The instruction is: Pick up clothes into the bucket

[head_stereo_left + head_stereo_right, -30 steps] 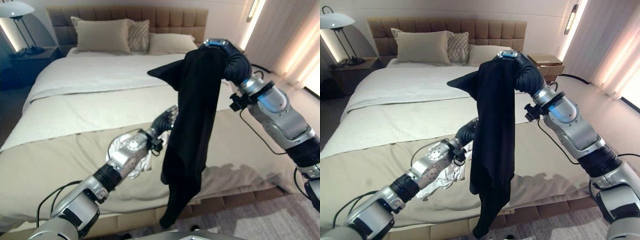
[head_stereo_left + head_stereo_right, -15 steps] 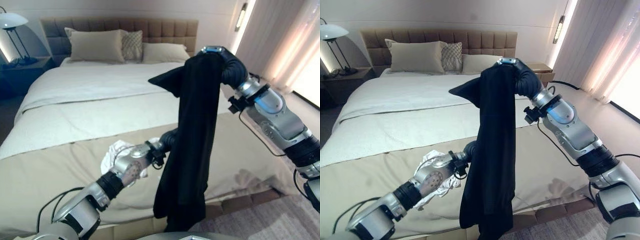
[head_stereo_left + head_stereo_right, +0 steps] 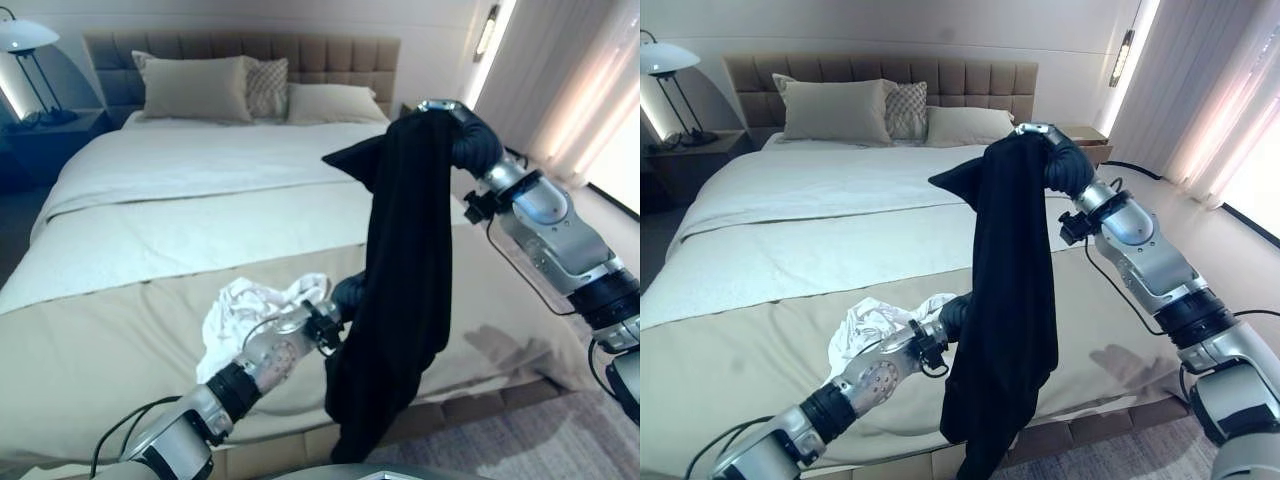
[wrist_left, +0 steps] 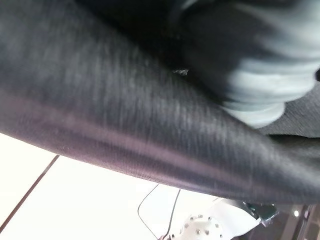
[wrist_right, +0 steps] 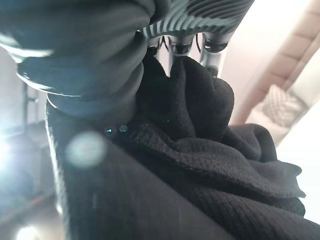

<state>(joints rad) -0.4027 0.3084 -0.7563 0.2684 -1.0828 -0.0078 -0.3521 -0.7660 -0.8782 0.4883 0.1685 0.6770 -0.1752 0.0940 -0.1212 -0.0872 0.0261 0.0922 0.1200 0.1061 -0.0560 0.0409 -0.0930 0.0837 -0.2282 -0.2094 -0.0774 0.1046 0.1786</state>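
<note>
A long black garment [image 3: 405, 270] hangs in the air in front of the bed, its lower end below the mattress edge. My right hand [image 3: 470, 140] is raised high at the right and is shut on the garment's top; the right wrist view has its fingers [image 5: 172, 47] dug into the bunched black cloth [image 5: 200, 145]. My left hand [image 3: 348, 293] reaches in low from the left and touches the garment's middle, its fingers hidden behind the cloth. A crumpled white cloth [image 3: 245, 312] lies on the beige cover beside my left forearm.
The wide bed [image 3: 150, 210] has a beige cover in front and white bedding behind, with pillows [image 3: 195, 88] at the padded headboard. A lamp [image 3: 25, 35] stands at the far left, a nightstand [image 3: 1085, 135] at the far right. Curtains [image 3: 590, 90] hang along the right.
My left hand has moved right, in behind the black garment. The white cloth now lies uncovered on the bed. The right hand still holds the garment up.
</note>
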